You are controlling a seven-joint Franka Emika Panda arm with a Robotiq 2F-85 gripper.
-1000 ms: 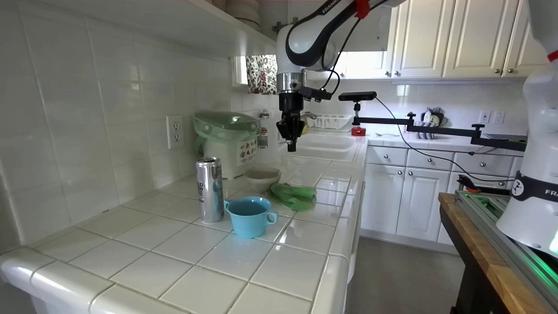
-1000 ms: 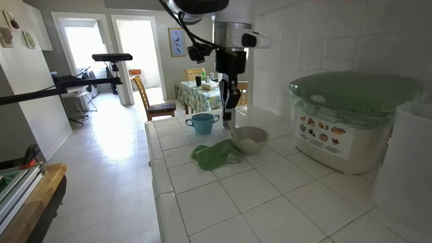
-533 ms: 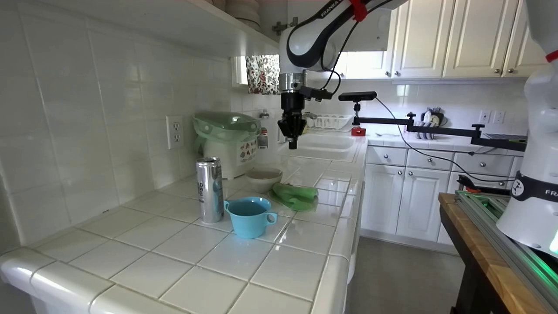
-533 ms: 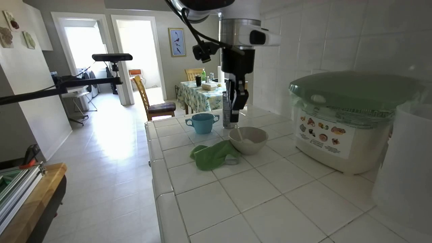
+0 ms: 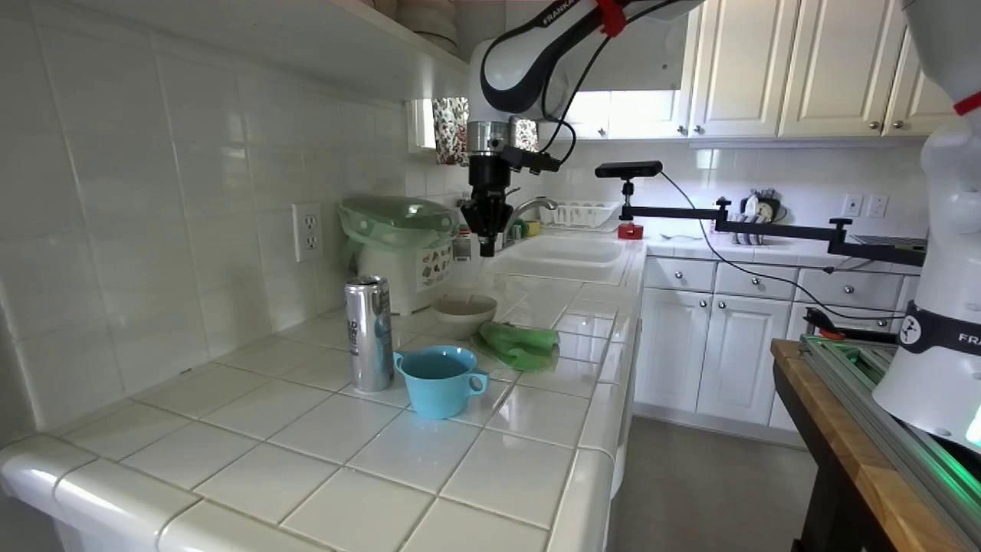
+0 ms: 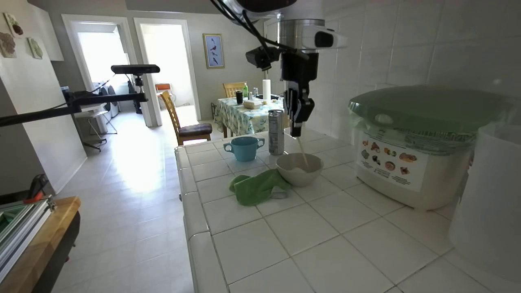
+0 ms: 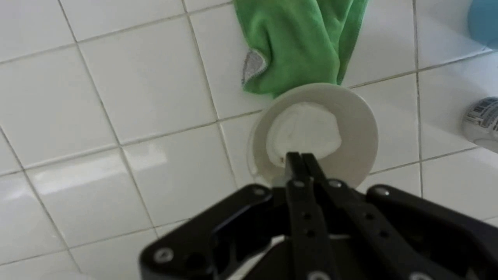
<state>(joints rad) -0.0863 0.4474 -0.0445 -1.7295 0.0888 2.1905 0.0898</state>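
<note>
Wrist view: my fingers (image 7: 294,168), clenched together, stand above the bowl (image 7: 360,130); it contains a flat white piece (image 7: 307,130), and the green cloth (image 7: 291,46) lies against its side.

In an exterior view: a thin stick (image 6: 303,151), gripped by the fingers at its upper end, slants down into the bowl. Working it well calls, I judge, for a firm hold, the lower end kept inside the rim, and light sideways pressure, since the bowl could skid. Relative to one second earlier, the fingers stand higher and expose the can (image 6: 276,132), largely hidden behind them then; bowl and cloth have crept slightly toward the open edge of the bench (image 6: 248,244).

In an exterior view: the same displacement of the fingers, here toward the tiled wall (image 5: 222,238), whereas the blue cup (image 5: 437,392) stands unmoved.
</note>
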